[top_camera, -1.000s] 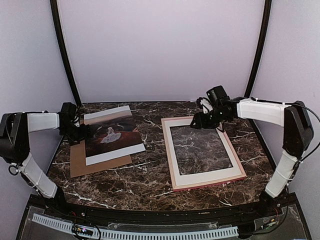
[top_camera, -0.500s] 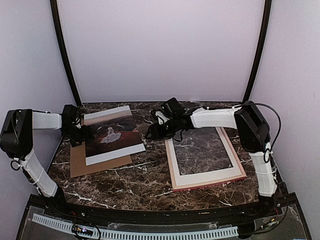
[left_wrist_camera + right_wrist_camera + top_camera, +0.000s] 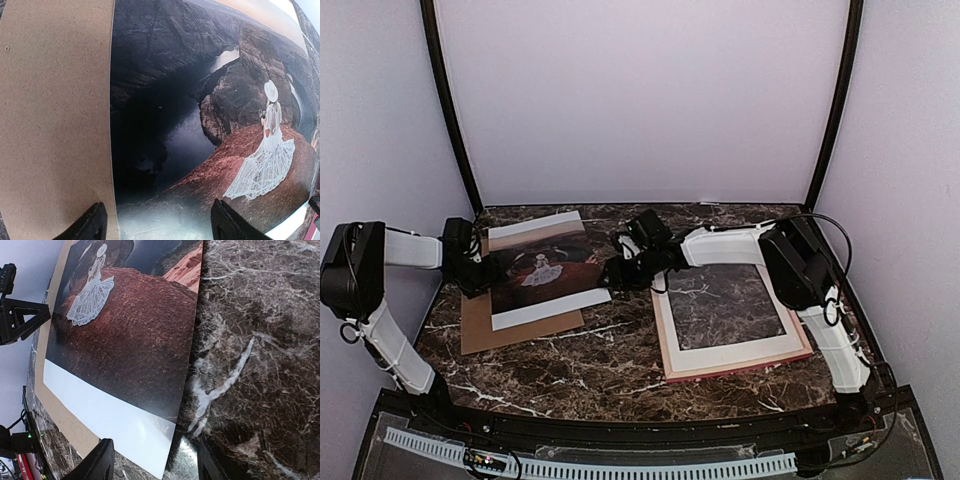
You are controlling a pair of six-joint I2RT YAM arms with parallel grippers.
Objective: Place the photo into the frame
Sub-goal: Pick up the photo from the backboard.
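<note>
– Pink frame: where's it sitting?
– Flat on the marble worktop, R half. Pale side up, pink shows along the near and L edges. Marble visible thru the opening.
– And the photo?
– L half, print side up, on top of a brown cardboard backing board. Board sticks out past the photo's L and near edges. White bands on far and near ends. It's near the frame but not touching, w/ a strip of marble btwn them.
– L end effector?
– At the photo's L edge. In the wrist cam the fingers are spread, one over bare board and the other over the print, w/ the photo's edge running btwn them. Released, gripping nothing. Can't tell if the tips touch the sheet.
– R end effector?
– Arm reaches across the frame's far-L corner to the photo's R edge. In the wrist cam the fingers are apart, w/ the photo's near-R corner and its white band btwn them. Jaws released, not clamped on the sheet. There's a dark shadow line along that edge, can't tell if it's lifted off the marble. The L end effector shows at the photo's opposite side in the same view.
</note>
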